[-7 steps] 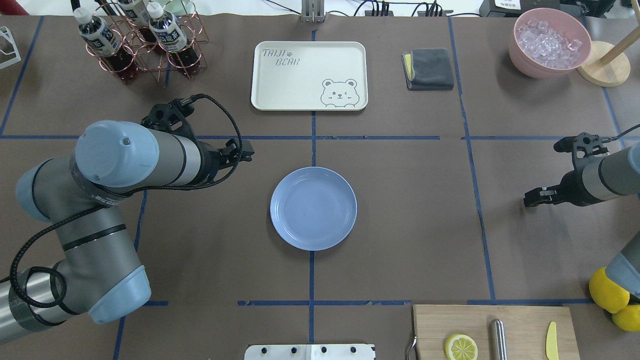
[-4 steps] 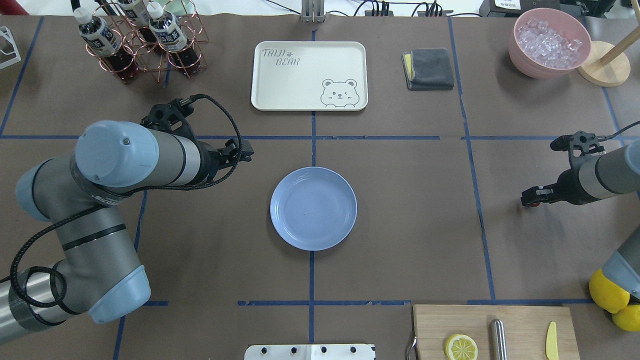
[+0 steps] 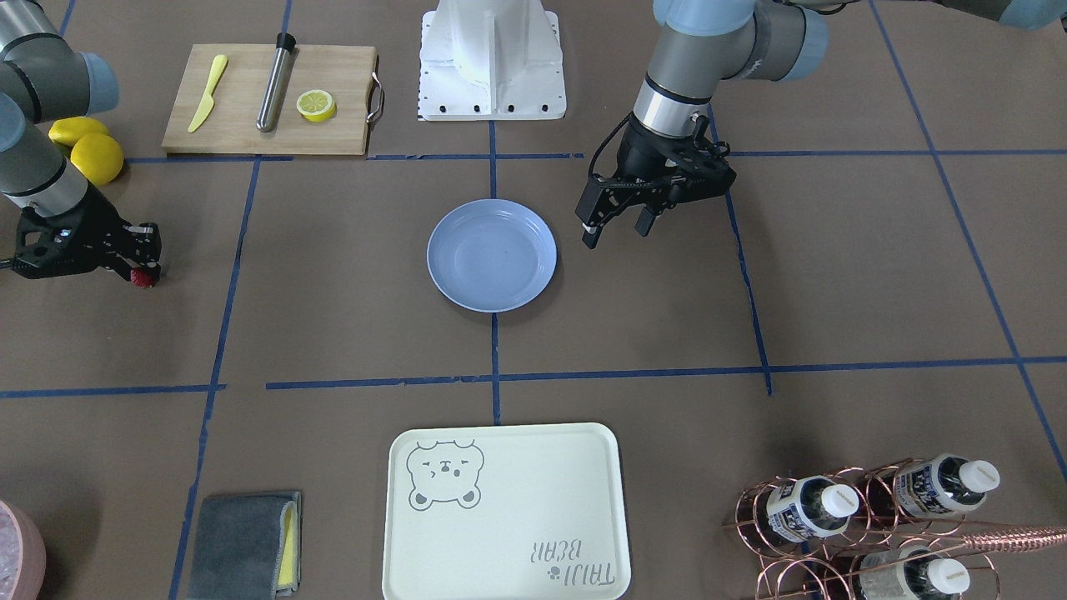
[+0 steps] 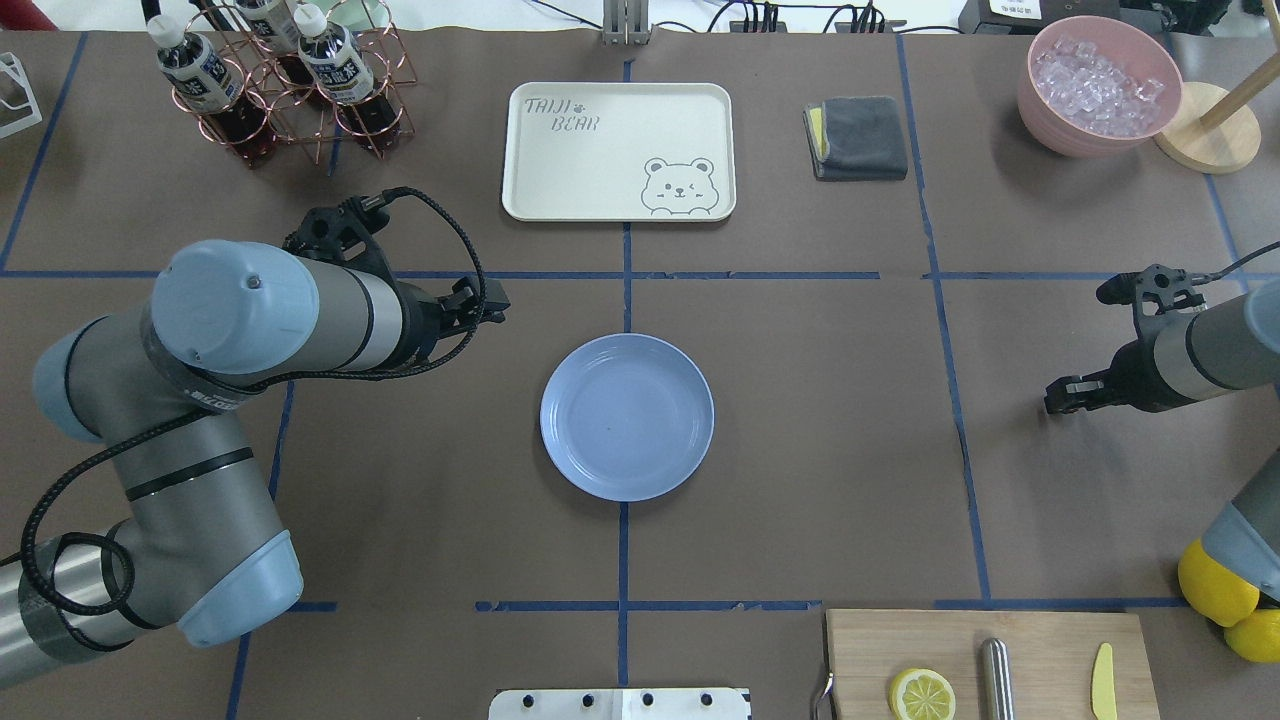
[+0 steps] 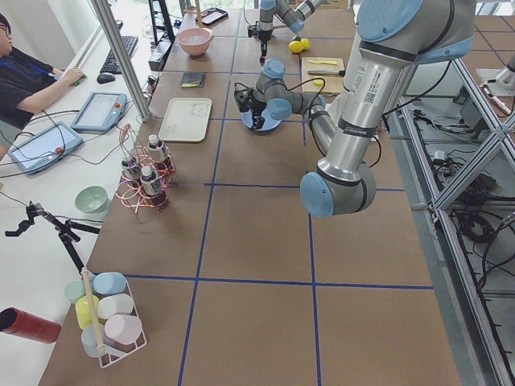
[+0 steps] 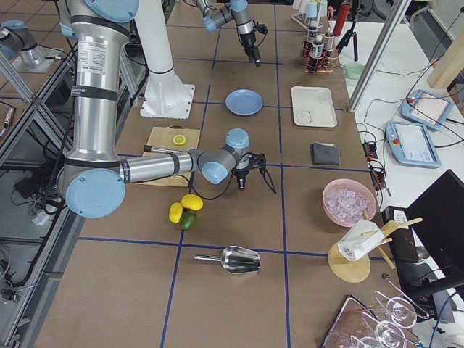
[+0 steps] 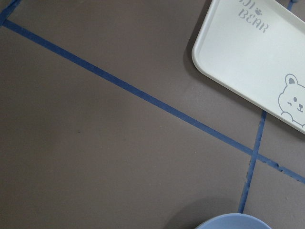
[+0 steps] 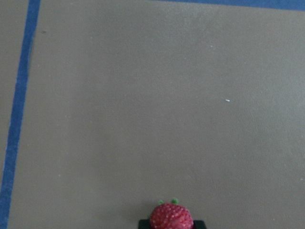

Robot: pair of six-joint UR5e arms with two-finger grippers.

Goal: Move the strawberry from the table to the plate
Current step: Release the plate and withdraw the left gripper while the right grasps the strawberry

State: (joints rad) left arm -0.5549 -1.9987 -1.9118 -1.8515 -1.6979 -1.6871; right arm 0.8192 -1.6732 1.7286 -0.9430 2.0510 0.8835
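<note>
The strawberry (image 8: 171, 217) is a small red bumpy berry at the bottom edge of the right wrist view, against a black finger. In the front-facing view the strawberry (image 3: 143, 279) sits at the tip of my right gripper (image 3: 138, 268), which is still closing on it, low over the table (image 4: 820, 440). From overhead the right gripper (image 4: 1060, 397) hides the berry, far to the right of the empty light-blue plate (image 4: 627, 417). My left gripper (image 3: 615, 229) hangs open and empty beside the plate (image 3: 492, 256).
A cream bear-print tray (image 4: 618, 150) and a grey cloth (image 4: 856, 137) lie beyond the plate. A cutting board (image 4: 990, 665) with a lemon half sits at the front right, beside whole lemons (image 4: 1215, 585). A bottle rack (image 4: 290, 85) and a pink ice bowl (image 4: 1098, 85) occupy the far corners.
My right gripper has shifted slightly toward the plate. A red speck showed under its tip 0.6 s ago and is covered now in the overhead view. The left arm has not moved.
</note>
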